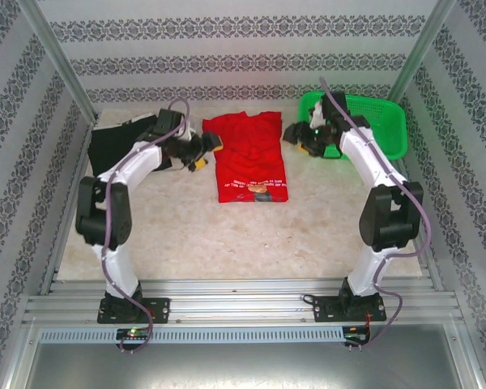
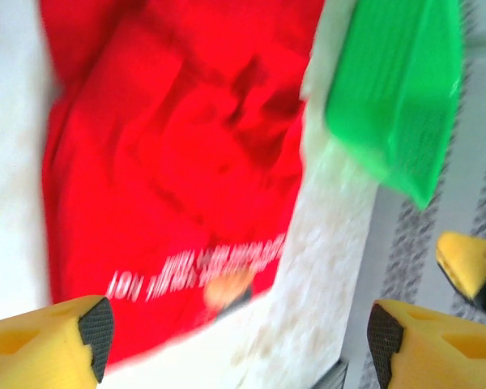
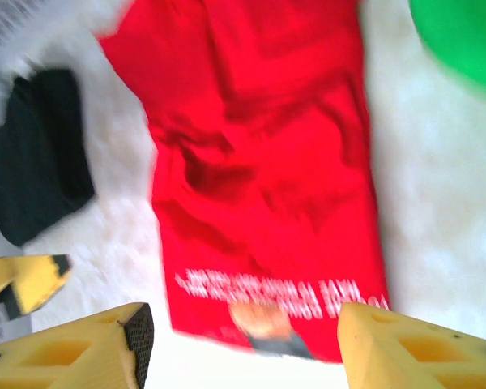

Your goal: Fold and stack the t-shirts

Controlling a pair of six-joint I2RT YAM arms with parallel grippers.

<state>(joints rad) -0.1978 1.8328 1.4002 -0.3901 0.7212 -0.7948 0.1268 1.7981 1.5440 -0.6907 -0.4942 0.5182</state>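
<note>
The pale, stone-patterned table [image 1: 227, 243] carries three things, all toward its far side. A red t-shirt [image 1: 247, 158] lies flat in the middle as a long strip, its print facing up at the near end. A black t-shirt [image 1: 113, 142] lies folded at the far left, and a green mesh basket [image 1: 381, 121] sits at the far right.

Red t-shirt [image 1: 249, 154] lies flat on the surface [image 1: 251, 239], approx centre & toward the far side. It's a long, roughly rectangular shape w/ a few wrinkles, print side up, w/ white lettering & a small brown bear at the near hem. Black t-shirt [image 1: 112, 144] sits at the far-left corner, well apart from the red one, plain & dark, folded into a flat rectangle, partly hidden in the top view.
</note>
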